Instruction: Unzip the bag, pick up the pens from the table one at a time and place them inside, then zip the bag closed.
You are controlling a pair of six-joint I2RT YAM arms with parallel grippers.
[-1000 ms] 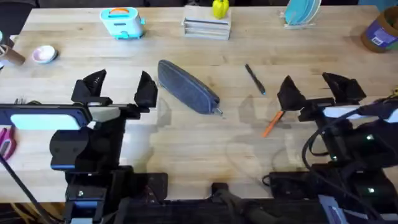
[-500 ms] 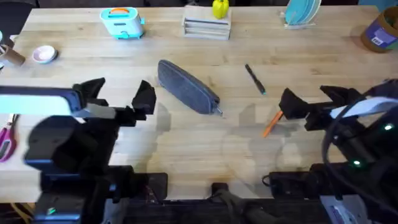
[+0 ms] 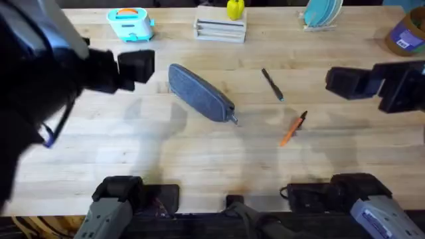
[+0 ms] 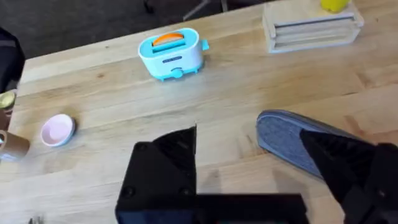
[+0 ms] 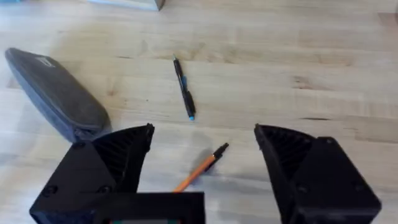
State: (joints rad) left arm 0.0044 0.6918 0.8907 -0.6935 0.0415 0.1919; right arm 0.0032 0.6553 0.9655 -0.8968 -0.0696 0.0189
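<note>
Bag (image 3: 200,92) zipped — pens (image 3: 272,85) beside

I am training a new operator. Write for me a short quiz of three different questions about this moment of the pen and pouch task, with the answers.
1. True or false: the bag is held by a gripper.
2. Multiple choice: where do the pens lie? A) inside the bag B) on the table C) in the right gripper
3. Fill in: the pen nearer the bag's zipper pull in the overhead view is the ___ one.

Key
1. False: it lies free on the table, and both the left gripper and the right gripper are open.
2. B: the dark pen and the orange pen both lie on the wood.
3. Dark.
</note>
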